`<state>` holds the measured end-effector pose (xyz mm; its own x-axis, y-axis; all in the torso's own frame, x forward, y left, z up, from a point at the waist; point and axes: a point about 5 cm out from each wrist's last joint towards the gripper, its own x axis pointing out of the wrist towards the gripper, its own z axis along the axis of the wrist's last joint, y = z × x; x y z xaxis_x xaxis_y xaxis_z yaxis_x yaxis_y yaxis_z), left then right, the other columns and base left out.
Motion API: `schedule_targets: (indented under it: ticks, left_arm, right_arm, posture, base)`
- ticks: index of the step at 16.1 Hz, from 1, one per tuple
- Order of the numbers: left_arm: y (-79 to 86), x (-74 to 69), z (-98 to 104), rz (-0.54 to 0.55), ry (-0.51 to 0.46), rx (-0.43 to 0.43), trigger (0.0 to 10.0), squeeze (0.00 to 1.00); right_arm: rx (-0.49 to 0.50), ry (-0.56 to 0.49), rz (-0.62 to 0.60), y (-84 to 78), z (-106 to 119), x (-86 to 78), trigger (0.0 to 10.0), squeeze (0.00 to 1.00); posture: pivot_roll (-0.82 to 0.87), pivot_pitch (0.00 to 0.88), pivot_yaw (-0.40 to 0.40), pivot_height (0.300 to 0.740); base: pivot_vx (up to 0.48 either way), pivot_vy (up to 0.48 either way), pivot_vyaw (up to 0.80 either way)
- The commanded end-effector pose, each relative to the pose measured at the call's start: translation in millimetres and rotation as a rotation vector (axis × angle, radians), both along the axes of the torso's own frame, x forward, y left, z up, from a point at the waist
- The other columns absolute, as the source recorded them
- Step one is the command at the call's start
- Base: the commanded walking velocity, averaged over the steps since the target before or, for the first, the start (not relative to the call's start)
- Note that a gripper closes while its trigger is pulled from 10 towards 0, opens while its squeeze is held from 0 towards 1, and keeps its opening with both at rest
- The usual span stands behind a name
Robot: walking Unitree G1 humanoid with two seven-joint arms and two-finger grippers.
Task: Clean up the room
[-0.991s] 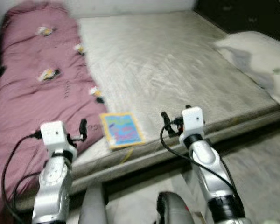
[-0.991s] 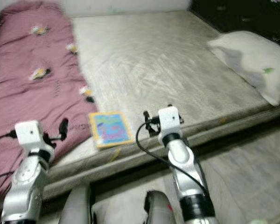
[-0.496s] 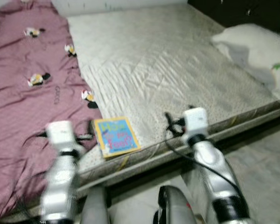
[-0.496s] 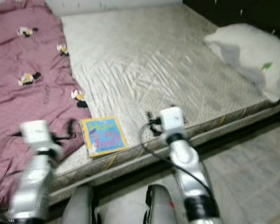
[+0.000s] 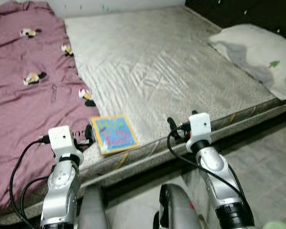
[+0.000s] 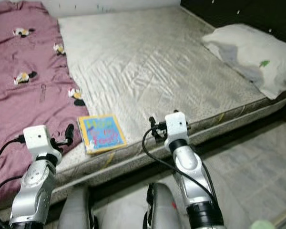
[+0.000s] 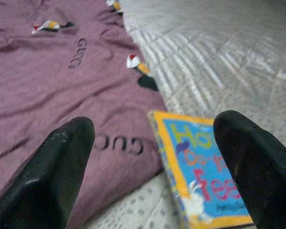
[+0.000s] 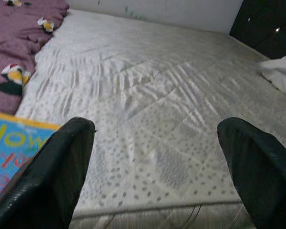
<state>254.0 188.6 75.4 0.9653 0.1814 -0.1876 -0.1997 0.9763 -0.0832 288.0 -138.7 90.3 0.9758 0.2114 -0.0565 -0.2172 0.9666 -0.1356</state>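
Blue book (image 5: 113, 134) lower centre, at bed (image 5: 171, 71) edge: thin, light, stiff; pinch near edge. L gripper (image 7: 152, 162) & R gripper (image 8: 155, 164) jaws both released, empty.

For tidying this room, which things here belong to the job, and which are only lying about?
Belong to the job:
- book, lying at the mattress's near edge
- blanket, spread beside the book
- left gripper, open, close to the book
- right gripper, open, over the mattress edge

Only lying about:
- mattress
- pillow, at the far right of the mattress
- floor
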Motion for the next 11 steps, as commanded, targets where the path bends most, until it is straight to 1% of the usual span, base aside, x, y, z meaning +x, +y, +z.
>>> schedule_targets:
  ticks: [1, 3, 4, 6, 9, 11]
  left_arm:
    - [2.0, -0.5, -2.2, 0.028, 0.018, -0.002, 10.0, 0.0]
    - [1.8, 0.5, -2.4, 0.025, 0.017, -0.006, 10.0, 0.0]
    - [1.5, 1.4, -2.7, 0.024, 0.017, -0.007, 10.0, 0.0]
    - [1.4, 2.9, -2.3, 0.025, 0.014, -0.008, 10.0, 0.0]
    - [-1.6, 4.6, -0.9, 0.016, 0.006, -0.016, 10.0, 0.0]
    - [-1.0, 4.3, -1.7, 0.023, 0.01, -0.014, 10.0, 0.0]
  right_arm:
    - [0.005, 0.031, -0.015, -2.3, -4.6, -1.9, 10.0, 0.0]
    - [0.01, 0.059, -0.021, -4.3, -8.6, -2.4, 10.0, 0.0]
    - [-0.001, 0.051, -0.009, -4.4, -7.9, -2.0, 10.0, 0.0]
    - [0.0, 0.047, -0.011, -5.0, -6.5, -1.0, 10.0, 0.0]
    - [-0.006, 0.049, -0.006, -4.8, -6.4, -0.3, 10.0, 0.0]
    - [0.014, 0.053, -0.013, -4.6, -7.0, -0.4, 10.0, 0.0]
  posture:
    - [-0.02, 0.067, -0.042, 0.576]
    - [-0.02, 0.067, -0.041, 0.576]
    - [-0.02, 0.065, -0.04, 0.576]
    - [-0.03, 0.063, -0.04, 0.576]
    - [-0.02, 0.062, -0.042, 0.576]
    - [-0.03, 0.062, -0.042, 0.576]
  base:
    - [0.0, 0.0, 0.0]
    - [0.0, 0.0, 0.0]
    - [0.0, 0.0, 0.0]
    - [0.0, 0.0, 0.54]
    - [0.0, 0.0, 0.8]
    - [0.0, 0.0, 0.0]
